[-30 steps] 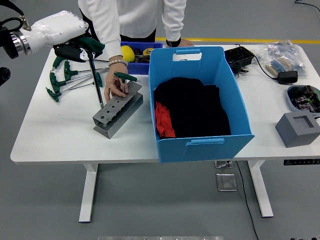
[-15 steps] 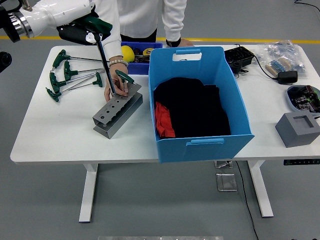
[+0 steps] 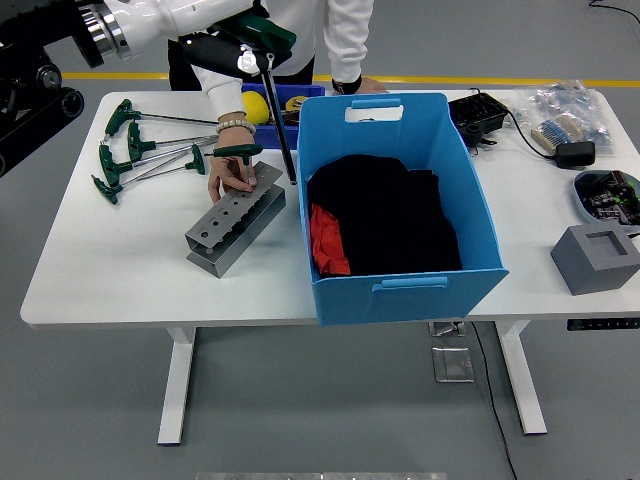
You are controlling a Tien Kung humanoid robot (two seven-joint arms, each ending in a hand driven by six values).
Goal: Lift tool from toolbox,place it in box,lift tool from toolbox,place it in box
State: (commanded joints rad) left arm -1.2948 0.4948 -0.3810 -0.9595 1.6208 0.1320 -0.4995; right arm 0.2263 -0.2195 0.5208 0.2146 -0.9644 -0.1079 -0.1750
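Observation:
My left hand is shut on a green T-handle wrench, held high over the table's far side. Its dark shaft hangs down, the tip just left of the big blue box. The grey metal tool holder with a row of holes lies on the table left of the box. A person's hand rests on the holder's far end, where another green-handled wrench stands. Black and red cloth lies inside the box. My right hand is out of view.
Several green T-handle wrenches lie at the table's far left. A small dark blue bin with yellow items sits behind the holder. At right are a black device, a bag, a dish and a grey block.
My left hand has lifted the wrench out of the holder and carried it up and right, so its tip now hangs by the blue box's left wall. The person's hand stays on the holder.

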